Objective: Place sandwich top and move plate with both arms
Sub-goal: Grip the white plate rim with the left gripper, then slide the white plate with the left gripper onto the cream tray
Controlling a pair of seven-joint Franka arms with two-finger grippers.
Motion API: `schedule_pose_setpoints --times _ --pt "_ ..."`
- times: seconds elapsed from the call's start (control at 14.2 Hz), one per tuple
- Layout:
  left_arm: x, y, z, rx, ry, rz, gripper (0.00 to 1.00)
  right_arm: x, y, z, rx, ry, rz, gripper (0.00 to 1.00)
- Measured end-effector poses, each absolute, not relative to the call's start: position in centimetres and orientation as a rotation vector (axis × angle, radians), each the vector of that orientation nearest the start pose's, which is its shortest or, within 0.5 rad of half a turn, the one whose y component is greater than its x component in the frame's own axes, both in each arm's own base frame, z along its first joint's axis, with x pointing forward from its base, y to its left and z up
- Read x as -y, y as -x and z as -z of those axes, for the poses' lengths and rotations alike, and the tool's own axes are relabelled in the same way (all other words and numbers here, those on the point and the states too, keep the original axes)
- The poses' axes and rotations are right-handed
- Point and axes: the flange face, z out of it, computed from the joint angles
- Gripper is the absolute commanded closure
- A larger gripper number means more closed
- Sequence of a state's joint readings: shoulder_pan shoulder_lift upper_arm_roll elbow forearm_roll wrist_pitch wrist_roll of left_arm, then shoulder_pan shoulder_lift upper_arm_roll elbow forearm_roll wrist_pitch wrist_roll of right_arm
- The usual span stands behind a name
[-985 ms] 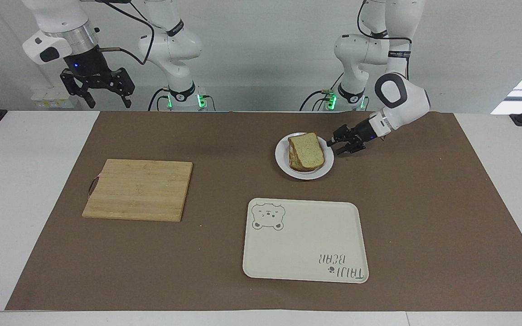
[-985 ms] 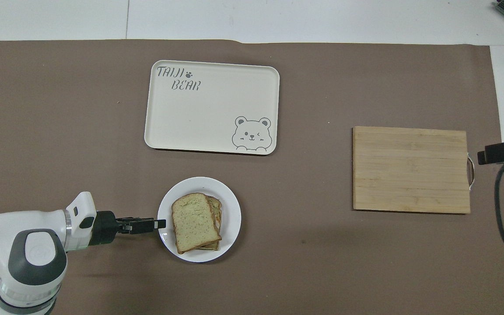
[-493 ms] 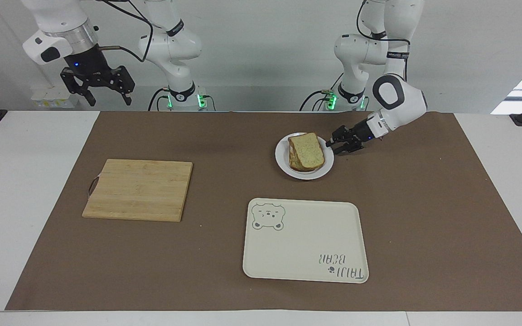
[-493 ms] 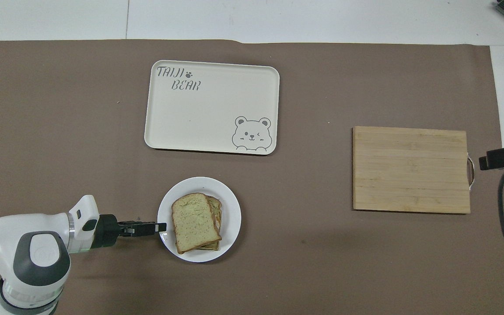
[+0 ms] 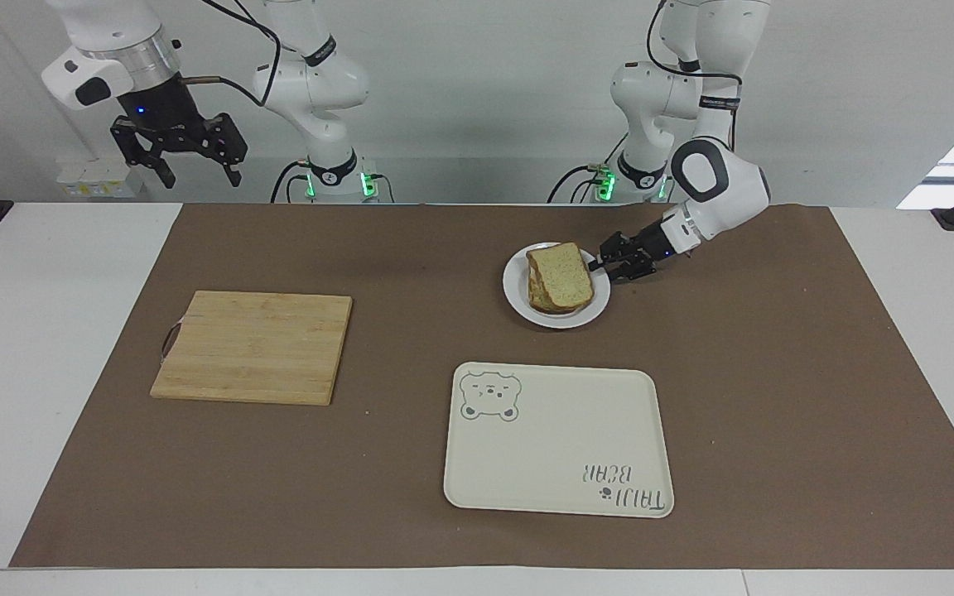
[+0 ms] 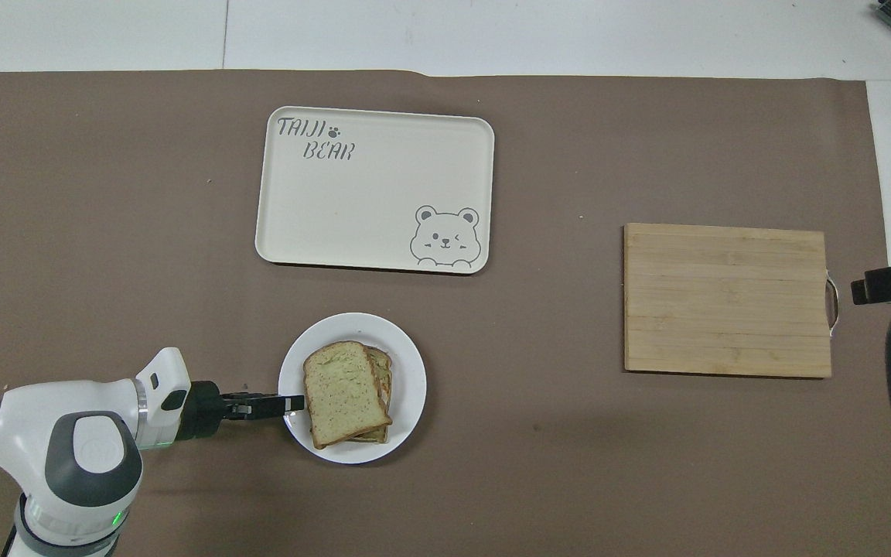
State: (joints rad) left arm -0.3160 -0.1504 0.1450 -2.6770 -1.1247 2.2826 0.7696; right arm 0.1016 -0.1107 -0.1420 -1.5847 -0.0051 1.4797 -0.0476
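A: Start at the right arm's end. What do you see?
B: The right gripper (image 5: 190, 170) hangs high over the edge of the tabletop (image 5: 46, 273), fingers (image 5: 164, 177) spread wide, holding nothing. That arm waits. Below lies one wooden cutting board (image 5: 253, 346) on the brown mat (image 5: 775, 372).

A: And toward the middle?
B: One cream bear-printed tray (image 5: 558, 440), and nearer the robots one white plate (image 5: 517, 298). The sandwich top (image 5: 561, 275) lies on the stack of slices in the plate, slightly askew.

A: The other arm?
B: The left gripper (image 5: 598, 264) is low at the plate's rim, on the side toward the left arm's end. Its fingers (image 6: 291, 402) are part-way apart, at the rim; I cannot tell whether they pinch it yet.

A: Counts?
B: Two arms, one plate, one tray, one board.
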Motion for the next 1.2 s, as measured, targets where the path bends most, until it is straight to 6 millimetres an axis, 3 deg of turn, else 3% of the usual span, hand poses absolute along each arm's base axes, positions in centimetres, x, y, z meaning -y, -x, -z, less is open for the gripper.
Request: schedule_pose_setpoints --times 0.07,0.42,0.49,1.2 --pt "9.0 -38.4 -27.3 0.070 -2.359 -0.011 0.44 2.6 -50.9 -66.9 0.012 3.132 0.009 0.00" --pt "9.0 -38.3 -26.9 0.066 -2.366 -0.002 0.95 2.6 -50.9 -66.9 0.012 3.134 0.010 0.00" --pt "9.0 -38.3 -26.8 0.066 -2.366 0.000 1.00 2.6 -50.9 -66.9 0.012 3.134 0.010 0.00" --pt "10.0 -39.2 -28.7 0.058 -2.324 -0.011 1.00 3.3 -50.5 -67.2 -0.007 3.132 -0.025 0.00"
